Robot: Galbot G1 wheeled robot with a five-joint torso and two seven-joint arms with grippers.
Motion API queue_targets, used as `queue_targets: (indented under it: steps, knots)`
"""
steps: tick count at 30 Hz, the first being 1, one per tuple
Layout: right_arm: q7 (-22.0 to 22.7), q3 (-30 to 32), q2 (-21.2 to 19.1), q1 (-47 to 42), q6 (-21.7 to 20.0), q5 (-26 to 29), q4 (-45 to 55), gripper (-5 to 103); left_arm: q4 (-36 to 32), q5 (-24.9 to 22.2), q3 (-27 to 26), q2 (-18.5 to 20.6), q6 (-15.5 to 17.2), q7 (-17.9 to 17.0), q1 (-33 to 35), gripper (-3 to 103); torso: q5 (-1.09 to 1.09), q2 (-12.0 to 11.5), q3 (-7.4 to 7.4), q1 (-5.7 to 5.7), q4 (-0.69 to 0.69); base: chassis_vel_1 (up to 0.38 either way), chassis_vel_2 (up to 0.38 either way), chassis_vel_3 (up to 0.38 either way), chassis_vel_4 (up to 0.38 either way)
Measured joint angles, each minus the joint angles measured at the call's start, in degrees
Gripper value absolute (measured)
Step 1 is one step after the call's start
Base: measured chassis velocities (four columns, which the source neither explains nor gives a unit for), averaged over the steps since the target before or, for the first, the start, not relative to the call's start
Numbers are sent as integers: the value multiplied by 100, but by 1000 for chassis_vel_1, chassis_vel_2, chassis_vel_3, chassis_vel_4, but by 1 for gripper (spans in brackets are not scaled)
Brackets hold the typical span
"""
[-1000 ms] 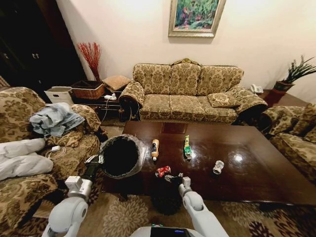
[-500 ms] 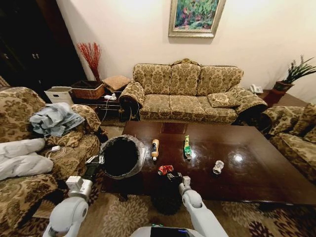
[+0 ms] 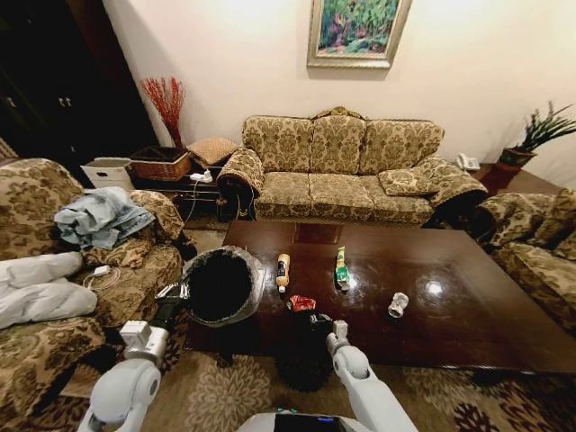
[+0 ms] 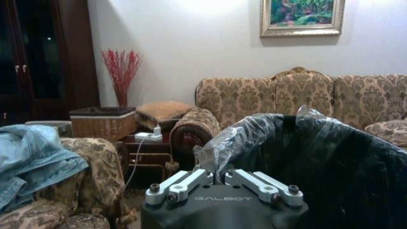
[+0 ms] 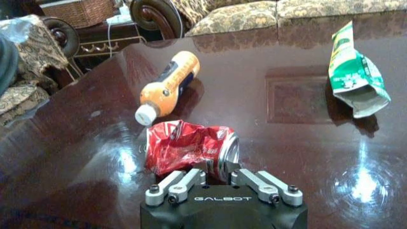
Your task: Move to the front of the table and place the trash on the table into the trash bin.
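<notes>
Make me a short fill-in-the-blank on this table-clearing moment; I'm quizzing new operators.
1. The right tool is closed on the crushed ____ can.
2. The left tool holds the black ____ by its liner.
3. The orange bottle lies on its ____ on the table.
4. The open pouch near it is ____ and white.

Missing words: red; trash bin; side; green

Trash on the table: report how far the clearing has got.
Done: the robot is at the table. In hand: the left pincer grips the trash bin by its rim, tilted beside the table; the right pincer closes around the crushed red can. Left: orange bottle, green packet, silver can.
</notes>
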Motion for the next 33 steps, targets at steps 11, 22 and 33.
queue_targets:
  steps: [11, 22, 33]
  knots:
    - [42, 50, -101, -341, 99, -24, 633, 16, 9, -17, 6, 10, -20, 1, -12, 4, 1, 0, 0, 0, 0, 0, 0, 0, 0]
    - [-3, 741, -1001, -921, 342, 871, 3734, 12, 238, -247, -88, 443, 7, 27, -119, 4, -1, 0, 0, 0, 0, 0, 0, 0, 0]
    - [-902, 108, -1687, -600, 384, 1471, 5242, 12, 92, -585, 55, 1512, 130, 368, -195, 4, 0, 0, 0, 0, -1, 0, 0, 0, 0]
